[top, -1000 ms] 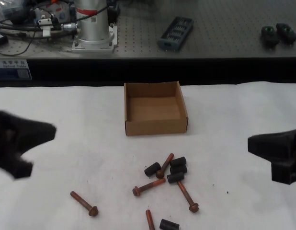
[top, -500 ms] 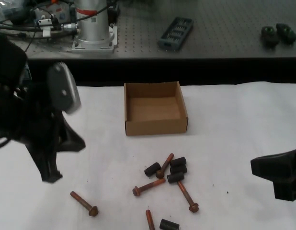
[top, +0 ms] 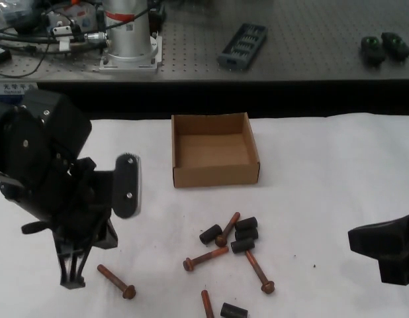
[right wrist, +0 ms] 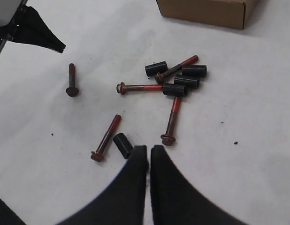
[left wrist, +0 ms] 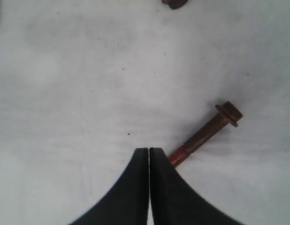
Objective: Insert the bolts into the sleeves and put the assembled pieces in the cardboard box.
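Note:
The open cardboard box [top: 215, 151] stands at the middle back of the white cloth. In front of it lie several rusty bolts and several black sleeves [top: 243, 233] in a loose cluster, all separate. One lone bolt [top: 116, 281] lies off to the left. My left gripper [top: 72, 283] points down just left of that bolt, shut and empty; in the left wrist view its tips [left wrist: 148, 150] sit beside the bolt's threaded end [left wrist: 203, 136]. My right gripper [right wrist: 148, 147] is shut and empty, low at the right [top: 353, 237], well to the right of every sleeve [right wrist: 122, 145].
Behind the cloth runs a dark perforated bench with a metal post [top: 128, 33], a black ribbed block [top: 243, 43] and two small black parts [top: 384, 46]. Bare cloth lies right of the box and between the cluster and the right arm.
The left arm has swung in from the left edge and come down beside the lone bolt. The right arm has sunk slightly toward the lower right.

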